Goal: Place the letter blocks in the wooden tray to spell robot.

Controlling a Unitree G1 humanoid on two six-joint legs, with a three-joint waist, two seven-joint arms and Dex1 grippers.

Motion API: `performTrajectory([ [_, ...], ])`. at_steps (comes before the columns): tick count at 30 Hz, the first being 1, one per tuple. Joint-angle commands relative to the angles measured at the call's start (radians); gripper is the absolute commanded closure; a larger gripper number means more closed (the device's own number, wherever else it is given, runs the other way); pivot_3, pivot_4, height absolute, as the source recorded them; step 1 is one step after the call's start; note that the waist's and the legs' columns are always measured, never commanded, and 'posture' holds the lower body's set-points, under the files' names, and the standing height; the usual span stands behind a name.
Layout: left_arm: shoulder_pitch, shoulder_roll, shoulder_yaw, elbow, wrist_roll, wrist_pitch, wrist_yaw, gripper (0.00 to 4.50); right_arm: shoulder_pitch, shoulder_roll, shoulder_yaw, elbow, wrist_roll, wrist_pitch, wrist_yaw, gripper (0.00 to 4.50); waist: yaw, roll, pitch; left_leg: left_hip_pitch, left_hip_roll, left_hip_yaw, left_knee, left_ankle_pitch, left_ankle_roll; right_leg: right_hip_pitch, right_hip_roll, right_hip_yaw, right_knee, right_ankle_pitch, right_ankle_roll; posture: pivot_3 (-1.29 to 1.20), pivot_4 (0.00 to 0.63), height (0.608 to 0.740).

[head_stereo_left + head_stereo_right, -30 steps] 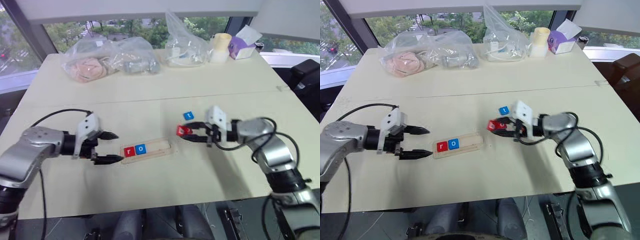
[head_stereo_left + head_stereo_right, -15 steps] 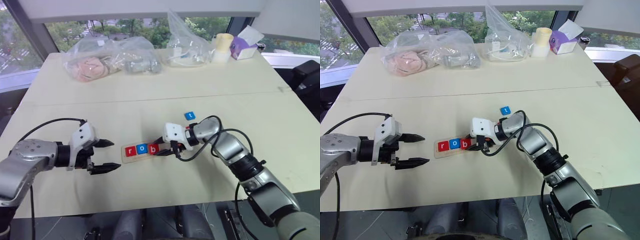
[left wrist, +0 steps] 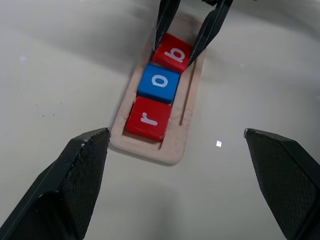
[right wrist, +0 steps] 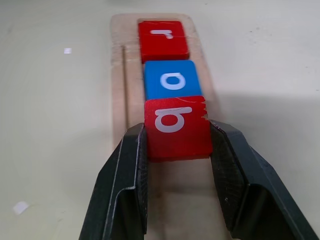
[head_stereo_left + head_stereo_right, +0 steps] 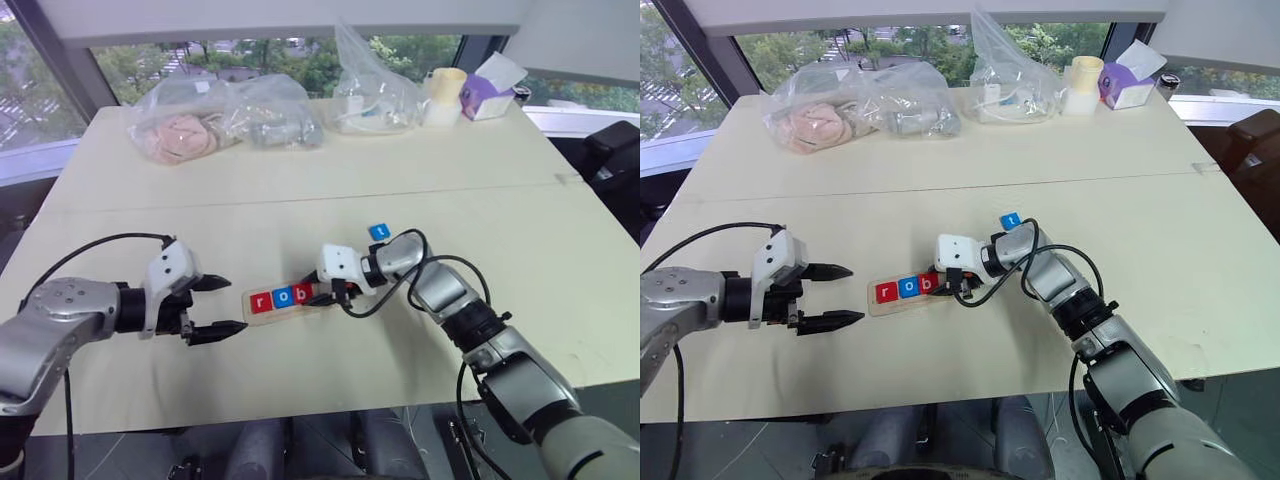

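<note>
Since a second ago the right gripper (image 5: 322,296) has swung from beside the blue t block (image 5: 378,232) down to the wooden tray (image 5: 258,315), carrying the red b block (image 5: 304,294) with it, while the left gripper (image 5: 219,306) has stayed just off the tray's near end. From the head views, the tray lies on the table (image 5: 300,190) between the two grippers, with the red r block (image 5: 885,291) and the blue o block (image 5: 908,288) side by side in it and the b next in line; the t sits on the table well apart, behind the right arm. At the table's far edge lie plastic bags (image 5: 855,110), a cup (image 5: 1082,85) and a purple box (image 5: 1120,85). Through the left wrist camera, the left gripper's fingers (image 3: 75,185) are spread wide and hold nothing, the tray's end lying between them. Through the right wrist camera, the right gripper's fingers (image 4: 127,185) are clamped on the two sides of the b block, which touches the o.
</note>
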Motion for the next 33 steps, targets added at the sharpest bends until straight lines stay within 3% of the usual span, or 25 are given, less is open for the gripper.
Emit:
performTrajectory([
  [1,-0.023,-0.004,-0.001,-0.022,-0.012,0.002,0.006,0.00,-0.020,0.016,-0.019,0.005,-0.002,-0.009,-0.002,2.85,0.000,0.000,0.000,0.000,0.000,0.000,0.000,0.000,0.000,0.000,0.000,0.000,0.000,0.000,0.000,0.00,0.150,0.740],
  [6,-0.037,-0.006,-0.007,-0.015,-0.013,0.005,0.003,0.00,-0.014,0.015,-0.023,-0.003,-0.007,-0.028,-0.003,0.25,0.001,0.000,0.000,0.000,0.000,0.000,0.000,0.000,0.000,0.000,0.000,0.000,0.000,0.000,0.000,0.00,0.150,0.740],
  [7,-0.040,-0.007,-0.009,-0.012,-0.011,0.005,0.003,0.00,-0.016,0.011,-0.032,-0.015,-0.001,-0.030,-0.003,0.05,0.000,0.000,0.000,0.000,0.000,0.000,0.000,0.000,0.000,0.000,0.000,0.000,0.000,0.000,0.000,0.00,0.150,0.740],
  [15,-0.068,-0.023,-0.030,0.000,-0.007,0.004,0.015,0.00,-0.067,-0.011,-0.146,-0.077,0.061,0.026,-0.022,0.05,0.000,0.000,0.000,0.000,0.000,0.000,0.000,0.000,0.000,0.000,0.000,0.000,0.000,0.000,0.000,0.00,0.150,0.740],
  [20,-0.077,-0.032,-0.032,0.012,-0.010,0.002,0.016,0.00,-0.027,0.016,-0.195,-0.069,0.033,0.037,-0.155,0.05,0.001,0.000,0.000,0.000,0.000,0.000,-0.001,0.000,0.000,0.000,0.000,0.000,0.000,0.000,0.000,0.00,0.150,0.740],
  [26,-0.084,-0.036,-0.038,0.021,-0.009,0.002,0.008,0.00,-0.036,0.078,-0.166,0.051,-0.033,-0.044,-0.258,0.05,-0.002,0.000,0.000,0.000,0.000,0.000,-0.001,0.000,0.000,0.000,0.000,0.000,0.000,0.000,0.000,0.00,0.150,0.740],
  [33,-0.068,-0.038,-0.030,0.016,-0.006,0.001,0.016,0.00,-0.052,0.098,-0.135,0.122,-0.053,-0.120,-0.215,0.05,-0.002,0.000,0.000,0.000,0.000,0.000,-0.001,0.000,0.000,0.000,0.000,0.000,0.000,0.000,0.000,0.00,0.150,0.740],
])
